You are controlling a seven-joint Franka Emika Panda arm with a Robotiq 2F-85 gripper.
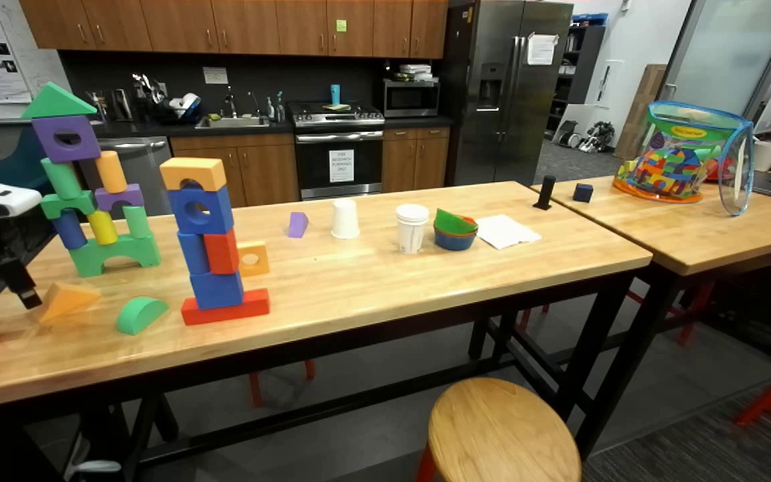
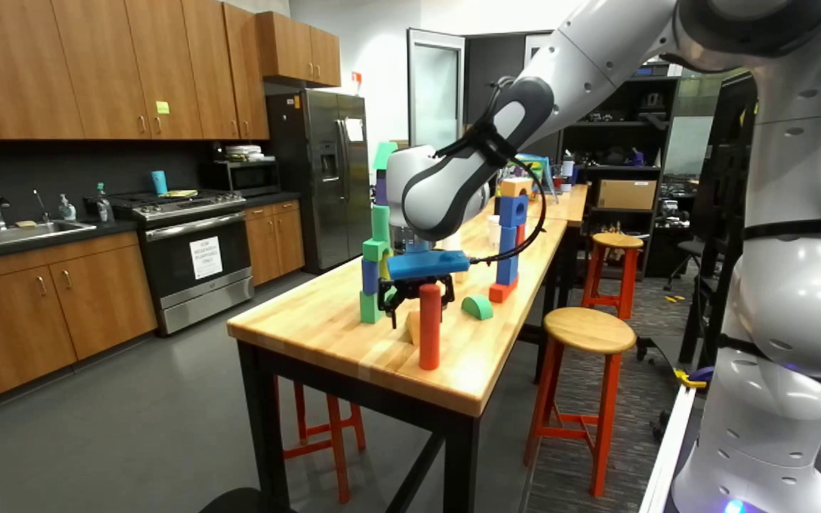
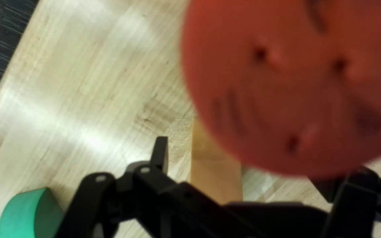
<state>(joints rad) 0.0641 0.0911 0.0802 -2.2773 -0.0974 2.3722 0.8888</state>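
Note:
My gripper (image 3: pixel 243 170) is open and empty, pointing down over an orange triangular block (image 3: pixel 215 175) on the table. The block lies between and below the fingers, and also shows in both exterior views (image 1: pixel 69 301) (image 2: pixel 414 327). A tall red cylinder (image 2: pixel 430 328) stands upright close beside the gripper. In the wrist view its blurred top (image 3: pixel 286 86) fills the upper right and hides most of the right finger. In an exterior view, one dark finger (image 1: pixel 26 293) is near the orange block. A green half-round block (image 1: pixel 142 315) lies nearby, also in the wrist view (image 3: pixel 18 215).
A tall multicoloured block tower (image 1: pixel 114 254) stands near the arm. A second, mostly blue tower (image 1: pixel 215 289) stands on a red base. Farther along are a purple wedge (image 1: pixel 297 225), white cups (image 1: pixel 345 219), bowls (image 1: pixel 454 239) and paper (image 1: pixel 507 231). A stool (image 2: pixel 589 330) stands beside the table.

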